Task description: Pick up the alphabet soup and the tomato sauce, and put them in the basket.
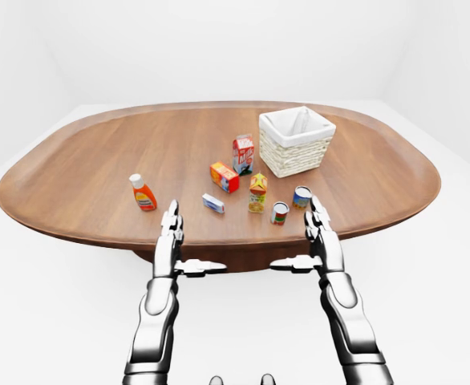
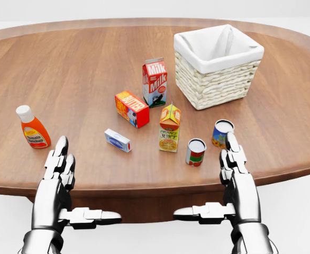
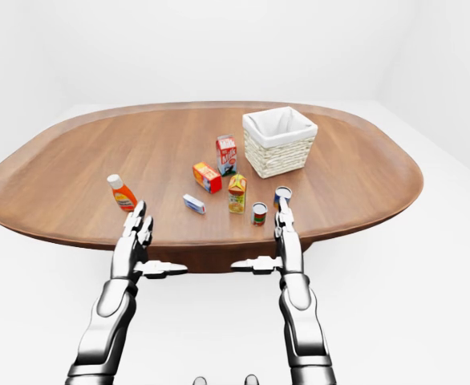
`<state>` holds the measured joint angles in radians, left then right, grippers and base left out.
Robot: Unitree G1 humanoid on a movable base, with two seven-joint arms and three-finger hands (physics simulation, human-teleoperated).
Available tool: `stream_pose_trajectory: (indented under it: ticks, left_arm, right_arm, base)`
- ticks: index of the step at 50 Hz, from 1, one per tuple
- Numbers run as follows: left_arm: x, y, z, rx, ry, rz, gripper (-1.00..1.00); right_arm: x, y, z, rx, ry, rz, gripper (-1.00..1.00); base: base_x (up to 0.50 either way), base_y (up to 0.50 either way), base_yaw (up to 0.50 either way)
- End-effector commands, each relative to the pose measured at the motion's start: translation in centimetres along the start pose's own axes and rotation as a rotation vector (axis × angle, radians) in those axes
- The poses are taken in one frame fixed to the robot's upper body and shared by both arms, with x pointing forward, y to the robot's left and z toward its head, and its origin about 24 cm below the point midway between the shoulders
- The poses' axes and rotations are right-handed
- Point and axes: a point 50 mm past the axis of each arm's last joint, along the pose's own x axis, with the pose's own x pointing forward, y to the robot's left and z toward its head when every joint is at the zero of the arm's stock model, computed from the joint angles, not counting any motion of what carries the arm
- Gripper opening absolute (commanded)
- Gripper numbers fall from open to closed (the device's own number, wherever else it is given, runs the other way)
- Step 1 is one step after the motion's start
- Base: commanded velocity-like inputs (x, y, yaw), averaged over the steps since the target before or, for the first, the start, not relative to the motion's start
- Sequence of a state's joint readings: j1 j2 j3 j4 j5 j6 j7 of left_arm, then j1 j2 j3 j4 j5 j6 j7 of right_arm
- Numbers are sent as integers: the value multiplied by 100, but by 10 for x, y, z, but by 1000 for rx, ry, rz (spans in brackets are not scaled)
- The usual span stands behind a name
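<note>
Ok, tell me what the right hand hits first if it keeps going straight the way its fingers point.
Probably the blue-labelled can: the right hand points up the head view with its fingertips just below that can. Past it stands the basket. Depth is unclear, so the fingers might pass over the can.

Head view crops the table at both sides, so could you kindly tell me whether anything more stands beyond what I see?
Observer: The left-eye view shows the whole oval table. Nothing stands right of the basket or left of the orange bottle.
Operator: Thank you. What surrounds the table?
Observer: Only a plain white floor and white walls.
Operator: And my arms below the wrists?
Observer: Both forearms rise from that view's bottom edge, the left forearm nearly straight up and the right forearm leaning a little leftward.
</note>
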<state>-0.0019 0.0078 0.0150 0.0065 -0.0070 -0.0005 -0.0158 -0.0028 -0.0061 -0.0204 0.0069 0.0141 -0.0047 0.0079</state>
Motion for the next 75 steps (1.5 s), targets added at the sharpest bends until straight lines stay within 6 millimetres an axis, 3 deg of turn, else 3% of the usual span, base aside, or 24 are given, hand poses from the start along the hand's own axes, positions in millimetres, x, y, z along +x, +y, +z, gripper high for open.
stream_pose_trajectory:
  ticks: [1, 11, 21, 31, 47, 75]
  left_arm:
    - [1, 8, -3, -2, 15, 0, 100]
    - [-2, 7, -2, 5, 4, 1, 100]
    - [-10, 10, 26, 62, -164, 45, 100]
    - [-17, 13, 42, 123, -231, 86, 100]
    - [-19, 13, 46, 146, -249, 96, 100]
    - [-20, 13, 48, 152, -256, 97, 100]
  right_arm:
    - [0, -9, 1, 12, -11, -22, 100]
    - [-5, -9, 5, 4, -46, -16, 100]
    - [-12, -9, 23, -9, -149, -24, 100]
    - [-16, -10, 33, -2, -194, -30, 100]
    - [-17, -9, 38, -4, -214, -30, 100]
    - [-18, -10, 38, -5, -216, -31, 100]
  base:
    - [0, 0, 0]
    - [0, 0, 0]
    - [0, 0, 0]
    - [0, 0, 0]
    - [4, 0, 0]
    - [37, 0, 0]
